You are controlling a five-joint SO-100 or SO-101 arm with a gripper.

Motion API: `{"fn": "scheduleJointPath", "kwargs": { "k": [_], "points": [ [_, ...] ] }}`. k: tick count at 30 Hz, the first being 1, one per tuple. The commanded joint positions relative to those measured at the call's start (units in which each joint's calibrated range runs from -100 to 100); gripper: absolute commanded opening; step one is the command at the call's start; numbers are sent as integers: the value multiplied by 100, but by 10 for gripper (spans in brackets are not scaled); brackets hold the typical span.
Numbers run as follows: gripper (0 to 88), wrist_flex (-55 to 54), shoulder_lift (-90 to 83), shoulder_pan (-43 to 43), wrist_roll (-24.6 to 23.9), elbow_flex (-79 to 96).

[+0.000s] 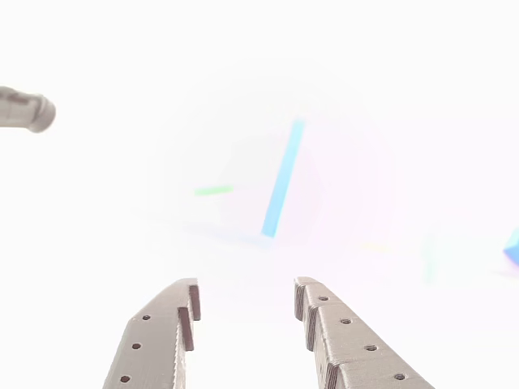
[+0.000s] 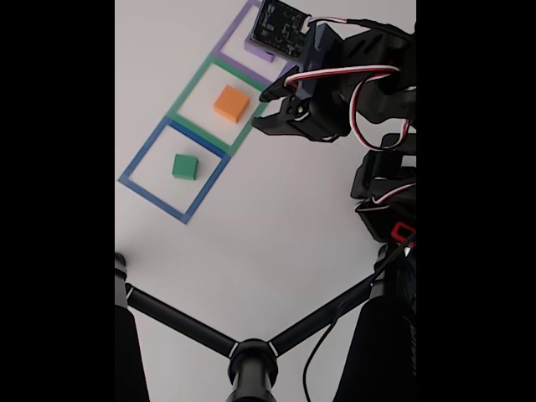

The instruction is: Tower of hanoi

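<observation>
In the fixed view, the green cube [image 2: 185, 166] sits inside the blue square [image 2: 138, 159]. Beyond it, the orange cube [image 2: 231, 103] sits inside the green square [image 2: 189, 89]. The gripper [image 2: 265, 110], just beside the green square, is parted and empty.

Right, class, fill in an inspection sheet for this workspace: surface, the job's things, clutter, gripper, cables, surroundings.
Surface: white table, three taped squares in a row.
Job's things: green cube in the blue square; orange cube in the green square; purple square partly covered by the arm.
Clutter: nothing seen.
Gripper: gripper open, holding nothing; the other view is overexposed.
Cables: red, white and black wires on the arm.
Surroundings: black stand at the bottom of the fixed view.
</observation>
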Motion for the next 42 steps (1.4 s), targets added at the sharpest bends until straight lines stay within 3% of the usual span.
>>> {"fn": "scheduleJointPath", "kwargs": {
  "k": [1,10,21,27,42],
  "points": [
    [132,-600,36,-260,59,368],
    [390,-2665,4,-77,59,2068],
    [467,-4462,4,210,59,3640],
    [517,-6187,109,354,59,4859],
    [540,-8997,1280,220,59,6031]
  ]
}}
